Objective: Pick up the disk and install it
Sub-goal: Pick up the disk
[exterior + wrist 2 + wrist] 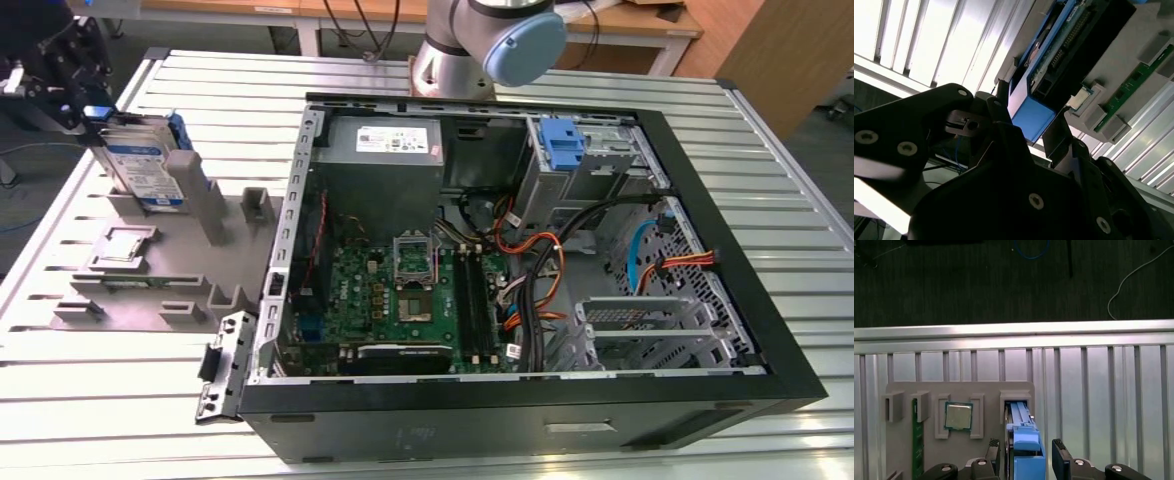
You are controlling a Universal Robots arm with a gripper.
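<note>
My jaws stand released astride the disk point(1024, 440), one of the fingers point(1061, 460) on each flank. A sliver of gap shows between each one and the blue carrier, so nothing is gripped. The disk stands on edge in a slot of the grey holder point(134, 290), at the upper left of the exterior view. It is outside the open computer case point(534, 425) and well apart from the drive bay at the case's upper right, where a lone blue bracket point(561, 140) sits.

What worries me is the bite. If one side lands before the other, I judge the disk would tip in its slot and bind against the walls. The carrier is plastic and looks likely to flex, so a hold taken on its rim alone could slip or twist. A crooked pull might drag the holder up too, and that would disturb the processor chip point(958, 416) and the green memory stick point(916, 440) seated beside the disk. Inside the case the loose cables point(534, 270) lie near the bay — something to snag on, I would guess.

The table point(120, 420) is ribbed bright metal with narrow grooves between its slats, hard and slick-looking — anything dropped flat would probably skate. Past its edge lies a dark floor point(954, 285) with a white cable point(1134, 280) trailing over it. Wooden furniture point(641, 20) runs along the top of the exterior view, behind the arm's base point(487, 40).
</note>
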